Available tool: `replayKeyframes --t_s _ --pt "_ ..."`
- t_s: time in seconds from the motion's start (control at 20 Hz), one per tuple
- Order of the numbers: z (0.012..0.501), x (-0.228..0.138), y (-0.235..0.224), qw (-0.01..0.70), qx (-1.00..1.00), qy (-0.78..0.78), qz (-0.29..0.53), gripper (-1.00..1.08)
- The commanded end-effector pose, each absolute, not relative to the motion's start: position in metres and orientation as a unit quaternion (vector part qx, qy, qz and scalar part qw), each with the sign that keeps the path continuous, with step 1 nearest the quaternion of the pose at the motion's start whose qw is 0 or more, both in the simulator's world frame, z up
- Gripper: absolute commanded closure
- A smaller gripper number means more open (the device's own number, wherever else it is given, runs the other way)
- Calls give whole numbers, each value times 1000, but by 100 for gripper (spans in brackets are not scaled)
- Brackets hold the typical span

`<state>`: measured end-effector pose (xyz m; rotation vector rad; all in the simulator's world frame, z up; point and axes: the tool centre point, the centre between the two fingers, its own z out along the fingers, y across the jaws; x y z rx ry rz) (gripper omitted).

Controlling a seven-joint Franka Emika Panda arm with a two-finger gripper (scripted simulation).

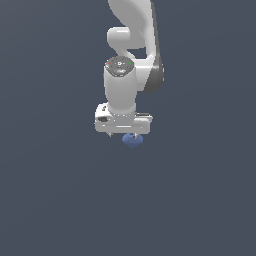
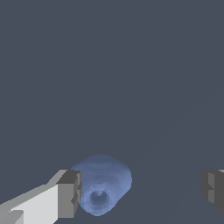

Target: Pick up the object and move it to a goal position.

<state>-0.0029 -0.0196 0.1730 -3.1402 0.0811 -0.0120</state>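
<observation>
arm (image 1: 131,50) hangs down from the top of the exterior view, white, last link vertical, wrist straight over the hand. hand body is a broad white block set level, pointing straight down at the flat dark grey floor (image 1: 55,200).

gripper (image 2: 142,189): jaws wide. in the wrist view the two dark grey fingertips stand far apart, one fingertip (image 2: 70,193) at the end of its white finger, the other (image 2: 213,189) cut by the frame edge. the gap between them is much wider than the lump. in the exterior view two small fingertips show apart below the hand's lower edge, the right one over the lump.

lump (image 2: 101,183): blue, rounded, with a small round hollow facing the wrist camera. it sits inside the gap but off centre, right next to the fully visible fingertip. that fingertip overlaps its edge in the picture; cannot tell if they touch. the other fingertip is well apart from it. most of the gap is bare floor.

exterior view: lump (image 1: 132,140) shows directly under the hand, peeking out just below its lower edge, narrower than the hand. cannot tell from this view whether it rests on the floor or is off it.
</observation>
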Motion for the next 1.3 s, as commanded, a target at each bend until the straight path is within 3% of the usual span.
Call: replayKeyframes --t_s 0.0,0.5,1.25 --pt "173 -3 -20 0 -1000 26 -4 -92" --pt "183 6 -41 1 -999 41 -10 -92" --pt "180 3 -38 0 -1000 10 -9 -92"
